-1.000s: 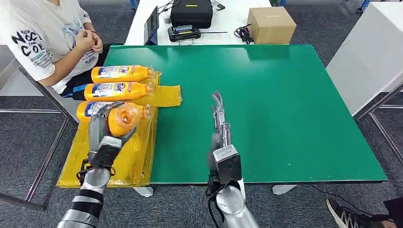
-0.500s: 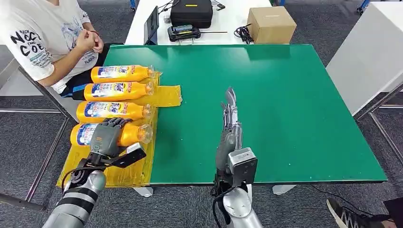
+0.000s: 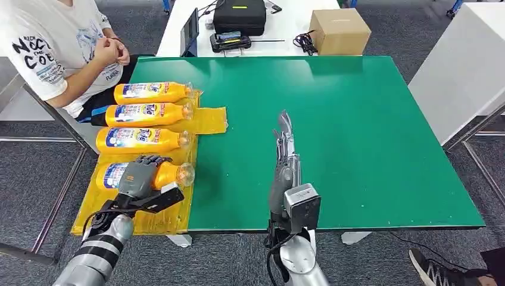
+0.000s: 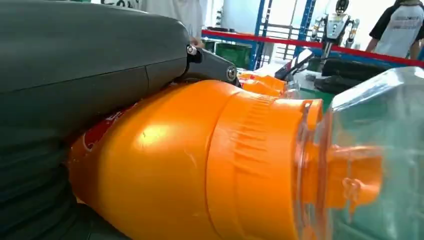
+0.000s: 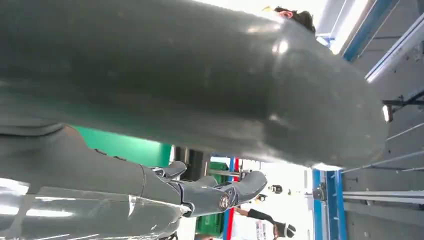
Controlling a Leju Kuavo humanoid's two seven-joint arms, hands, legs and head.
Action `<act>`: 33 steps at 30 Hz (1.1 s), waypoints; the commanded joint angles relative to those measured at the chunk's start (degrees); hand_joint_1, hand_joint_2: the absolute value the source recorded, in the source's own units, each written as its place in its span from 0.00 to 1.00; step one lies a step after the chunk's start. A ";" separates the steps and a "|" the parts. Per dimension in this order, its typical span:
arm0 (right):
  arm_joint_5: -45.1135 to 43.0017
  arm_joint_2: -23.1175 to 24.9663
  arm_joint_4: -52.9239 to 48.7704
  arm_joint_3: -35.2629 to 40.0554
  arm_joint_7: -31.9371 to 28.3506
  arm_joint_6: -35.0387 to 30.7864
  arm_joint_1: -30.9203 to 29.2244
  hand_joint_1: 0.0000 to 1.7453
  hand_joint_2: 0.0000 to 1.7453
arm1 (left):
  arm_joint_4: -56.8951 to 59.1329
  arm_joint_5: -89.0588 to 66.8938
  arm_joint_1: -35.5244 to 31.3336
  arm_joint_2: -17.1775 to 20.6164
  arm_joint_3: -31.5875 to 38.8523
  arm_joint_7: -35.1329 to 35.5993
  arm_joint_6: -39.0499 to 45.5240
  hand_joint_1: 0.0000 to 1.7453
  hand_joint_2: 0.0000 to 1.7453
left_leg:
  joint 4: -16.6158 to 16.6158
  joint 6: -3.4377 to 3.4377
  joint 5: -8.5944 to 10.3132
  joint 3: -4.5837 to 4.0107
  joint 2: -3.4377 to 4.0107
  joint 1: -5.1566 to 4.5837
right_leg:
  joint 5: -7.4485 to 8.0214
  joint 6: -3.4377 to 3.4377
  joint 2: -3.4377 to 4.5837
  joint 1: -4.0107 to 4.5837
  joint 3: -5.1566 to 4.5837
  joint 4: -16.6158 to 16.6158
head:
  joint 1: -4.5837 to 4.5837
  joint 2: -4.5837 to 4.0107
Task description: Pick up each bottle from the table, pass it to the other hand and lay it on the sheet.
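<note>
- My left hand [image 3: 138, 176] is wrapped over the fourth bottle [image 3: 156, 174]; it lies on its side on the yellow sheet [image 3: 171, 205], clear cap toward the green table [image 3: 357, 131]
- Three more bottles [image 3: 146, 115] lie in a row beyond it on the sheet
- My right hand [image 3: 284, 149] holds nothing, fingers straight and apart, over the table

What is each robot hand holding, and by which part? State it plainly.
The left robot hand grips the orange bottle around its body, lying on the yellow sheet. The right robot hand holds nothing, fingers extended above the green table.
</note>
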 commanded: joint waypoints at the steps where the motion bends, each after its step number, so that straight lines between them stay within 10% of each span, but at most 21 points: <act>1: -0.02 -1.35 3.34 0.18 1.09 2.13 -2.01 0.00 0.00 | 11.65 -7.03 -3.90 2.21 -5.93 5.41 -2.13 1.00 1.00 | -0.03 -0.07 -0.05 0.20 0.04 0.07 | -0.02 -0.10 0.02 0.08 0.22 -0.07 | 0.02 0.00; 16: 0.82 -0.82 4.92 -0.03 1.92 3.70 -2.07 0.00 0.00 | 21.37 -8.22 -7.17 2.31 -5.31 10.67 -11.64 1.00 1.00 | -0.17 -0.13 -0.01 0.52 0.26 0.11 | 0.10 -0.18 0.26 0.12 0.55 -0.15 | 0.02 0.00; 18: 1.13 -0.71 4.63 -0.25 2.11 3.60 -1.85 0.00 0.00 | 21.41 -6.53 -7.44 1.66 -4.49 11.39 -14.78 0.26 1.00 | -0.16 -0.09 -0.02 0.51 0.14 0.02 | 0.04 -0.15 0.14 0.04 0.55 -0.07 | 0.02 0.00; 23: 1.30 -0.59 5.51 -0.30 2.23 3.63 -2.31 0.00 0.00 | 21.24 -2.99 -7.04 1.69 -3.17 9.71 -19.37 0.00 1.00 | -0.20 -0.19 0.06 0.75 0.23 0.06 | 0.18 -0.31 0.20 0.07 0.67 -0.13 | 0.00 0.00; 28: 1.05 -0.33 7.76 -0.31 2.24 3.98 -3.26 0.00 0.00 | 21.42 1.64 -6.31 2.23 -1.76 6.64 -23.99 0.00 1.00 | -0.25 -0.22 0.01 0.95 0.41 0.09 | 0.19 -0.34 0.34 0.10 0.84 -0.18 | 0.00 0.00; 29: 1.05 -0.29 8.08 -0.28 2.24 3.98 -3.41 0.00 0.00 | 21.42 2.27 -6.21 2.21 -1.48 6.25 -24.46 0.00 0.00 | -0.21 -0.18 0.04 0.94 0.27 0.01 | 0.14 -0.29 0.22 0.02 0.84 -0.09 | 0.00 0.00; 33: 0.93 -0.17 9.54 0.00 2.22 4.05 -4.25 0.00 0.00 | 21.64 7.61 -5.84 2.69 0.06 3.98 -30.24 0.00 0.00 | -0.22 -0.19 0.03 0.98 0.31 0.04 | 0.16 -0.29 0.26 0.05 0.89 -0.13 | -0.02 0.00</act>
